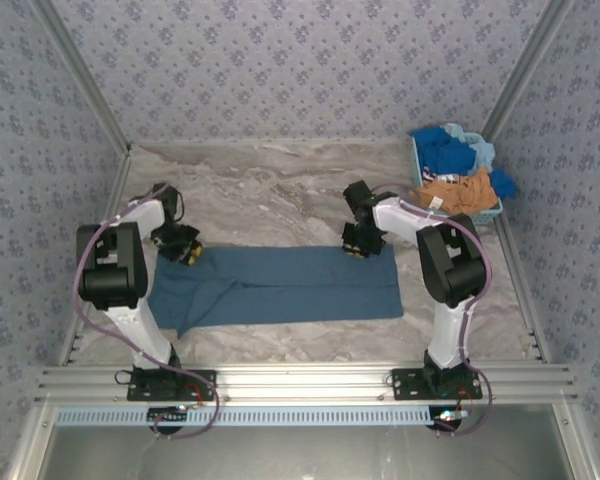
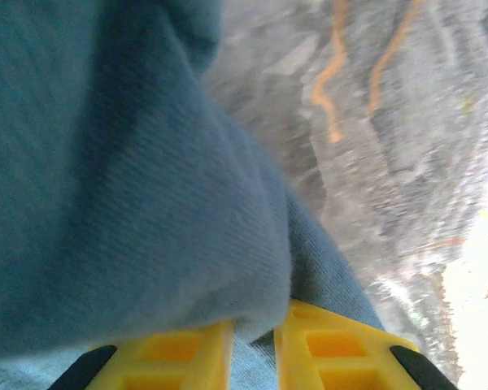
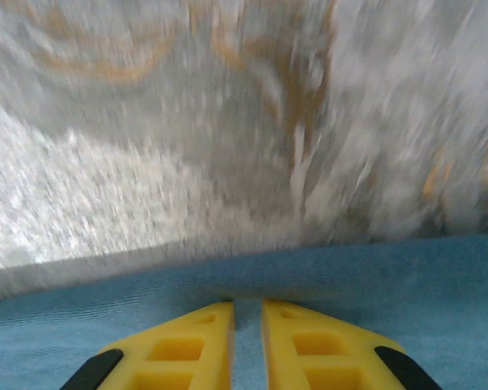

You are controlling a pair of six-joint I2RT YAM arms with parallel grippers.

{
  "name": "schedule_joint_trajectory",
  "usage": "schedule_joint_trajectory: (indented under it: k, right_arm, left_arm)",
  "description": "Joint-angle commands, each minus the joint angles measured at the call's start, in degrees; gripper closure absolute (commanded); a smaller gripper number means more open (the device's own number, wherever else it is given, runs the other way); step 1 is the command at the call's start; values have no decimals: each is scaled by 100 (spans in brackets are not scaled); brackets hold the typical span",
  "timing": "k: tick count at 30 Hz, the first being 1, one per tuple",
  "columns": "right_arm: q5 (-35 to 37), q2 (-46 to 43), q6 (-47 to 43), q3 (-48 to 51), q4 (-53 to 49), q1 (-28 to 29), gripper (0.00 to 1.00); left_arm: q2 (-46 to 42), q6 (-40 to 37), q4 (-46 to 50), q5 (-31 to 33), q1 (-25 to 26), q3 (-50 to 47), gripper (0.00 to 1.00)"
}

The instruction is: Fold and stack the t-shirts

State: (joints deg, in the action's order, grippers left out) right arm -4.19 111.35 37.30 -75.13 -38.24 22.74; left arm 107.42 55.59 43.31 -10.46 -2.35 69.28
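The slate-blue t-shirt (image 1: 280,285) lies spread on the tabletop (image 1: 270,190). At its far-left corner the left gripper (image 2: 254,329) clamps bunched cloth. At its far-right corner the right gripper (image 3: 248,307) nips only a thin edge, which may slip, skewing the fold.

- A marbled grey table (image 1: 280,180) with tan veins filled the centre.
- A light-blue plastic basket (image 1: 417,165) sat on it at 2 o'clock, near the corner.
- Patterned blue-grey wallpaper (image 1: 300,60) covered the walls from 9 through 12 to 3 o'clock.
- Aluminium rails (image 1: 300,380) ran across at 6 o'clock.
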Motion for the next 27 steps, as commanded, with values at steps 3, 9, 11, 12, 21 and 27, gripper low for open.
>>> schedule_joint_trajectory:
  k: [3, 9, 11, 12, 21, 27]
  right_arm:
    - [-145, 572, 114, -506, -391, -613, 80]
    - [-421, 1062, -417, -1461, -476, -984, 80]
    - [-388, 947, -628, -1667, -442, -953, 78]
    - [-352, 836, -724, -1718, -423, -928, 76]
    - [-970, -285, -869, -1110, -59, -625, 57]
    - [-1461, -860, -729, -544, 265, -503, 53]
  left_arm:
    - [918, -236, -411, -433, -11, 739, 77]
    - [1455, -627, -146, -372, 44, 2206, 73]
    - [1167, -723, -51, -193, 138, 2290, 70]
    - [950, -825, -89, -57, 223, 2203, 67]
    - [-138, -1444, -1112, -622, 477, 457, 54]
    - [-91, -2124, -987, -639, 480, 108, 53]
